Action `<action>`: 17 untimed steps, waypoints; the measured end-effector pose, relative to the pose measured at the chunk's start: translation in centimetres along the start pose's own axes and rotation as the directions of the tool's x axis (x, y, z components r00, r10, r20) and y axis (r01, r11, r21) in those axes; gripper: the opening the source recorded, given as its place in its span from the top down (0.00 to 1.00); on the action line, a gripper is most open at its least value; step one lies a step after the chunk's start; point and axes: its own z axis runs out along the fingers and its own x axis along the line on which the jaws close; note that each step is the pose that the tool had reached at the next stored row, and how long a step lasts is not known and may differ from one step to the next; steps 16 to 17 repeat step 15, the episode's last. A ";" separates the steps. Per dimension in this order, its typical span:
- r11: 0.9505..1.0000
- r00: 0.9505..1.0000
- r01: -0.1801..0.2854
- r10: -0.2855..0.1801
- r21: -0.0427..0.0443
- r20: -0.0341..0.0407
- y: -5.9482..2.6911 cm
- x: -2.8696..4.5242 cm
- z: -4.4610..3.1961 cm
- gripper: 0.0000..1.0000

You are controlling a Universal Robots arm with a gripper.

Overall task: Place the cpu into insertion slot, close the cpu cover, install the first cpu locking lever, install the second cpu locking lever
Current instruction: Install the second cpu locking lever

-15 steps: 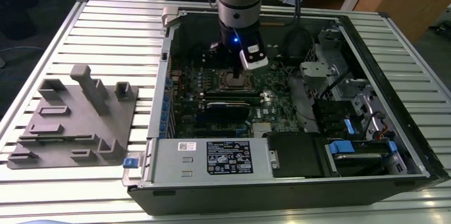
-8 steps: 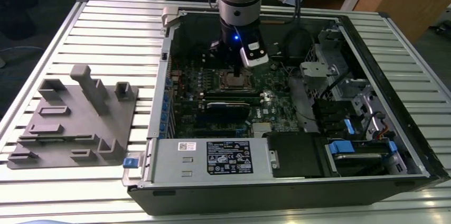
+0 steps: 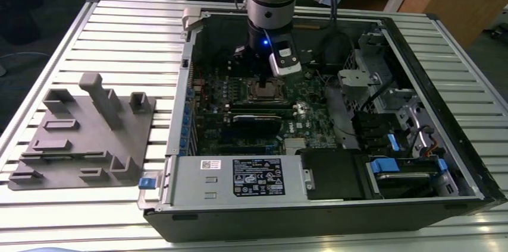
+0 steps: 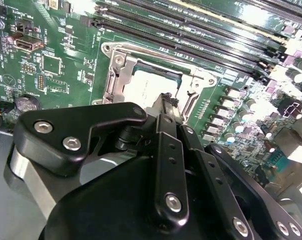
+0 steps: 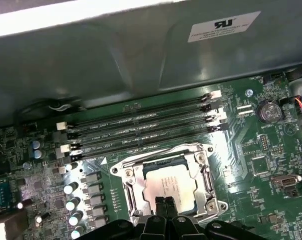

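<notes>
One gripper (image 5: 165, 206): fingers pressed together, holding nothing, tips at the cpu's edge.
Cpu (image 5: 170, 183): lying flat in the slot (image 5: 153, 165), silver top bare.
Cover (image 5: 203, 176): its frame lies around the cpu.
Memory slots (image 5: 140, 131): just beside the socket.
Case (image 3: 444, 44): open on a slatted table (image 3: 119, 32).

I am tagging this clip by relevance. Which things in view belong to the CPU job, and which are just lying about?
Belongs to the job:
- flat silver-grey square cpu, in the socket
- thin silver metal cpu cover framing it
- black gripper, at the cpu's edge

Just lying about:
- long black memory slots
- grey moulded fixture tray beside the case
- silver labelled power supply box
</notes>
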 end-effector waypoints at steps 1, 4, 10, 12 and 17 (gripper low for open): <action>1.000 1.000 0.000 0.000 0.000 0.000 0.00 0.00 0.00 0.89; 1.000 1.000 0.000 0.000 0.000 0.000 0.10 -0.14 0.02 0.89; 1.000 1.000 0.000 0.000 0.000 0.000 0.54 -0.61 0.07 0.89; 1.000 1.000 0.000 0.000 0.000 0.000 0.56 -0.67 0.08 0.89; 1.000 1.000 0.000 0.000 0.000 0.000 0.57 -0.72 0.08 0.89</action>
